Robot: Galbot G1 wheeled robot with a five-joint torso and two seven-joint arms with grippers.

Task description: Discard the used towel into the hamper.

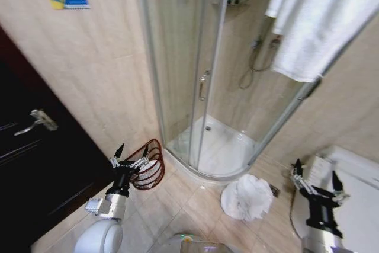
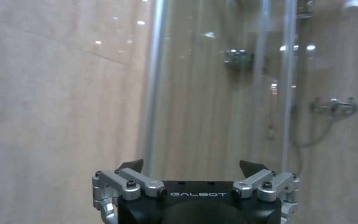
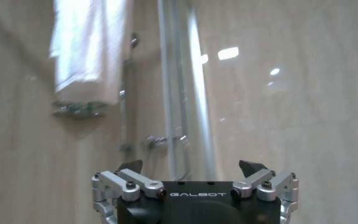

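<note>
Nearest the robot, both arms are held up in front of the body, wrists pointing forward and up. The left hand [image 1: 128, 159] hangs low at the left, its fingers spread apart with nothing between them; from the head view it sits in front of the hamper [image 1: 151, 167]. The right hand [image 1: 316, 182] is at the lower right, fingers also spread and empty, beside a white fixture [image 1: 361, 197] at the frame's edge.

On the floor [image 1: 189, 205] between the arms lies the towel [image 1: 247, 196], a crumpled white heap, just in front of the shower tray [image 1: 222, 146]. It is nearer the right hand, and well apart from the hamper, which stands against the wall beside the dark door [image 1: 35, 164].

Farther off, the glass shower enclosure [image 1: 201, 57] rises, and more white towels [image 1: 311, 22] hang at the upper right.

Judging by this, the task stands at its start: the towel is not yet picked up. The next move calls for a hand to reach down to the heap, which probably means bending the torso.
</note>
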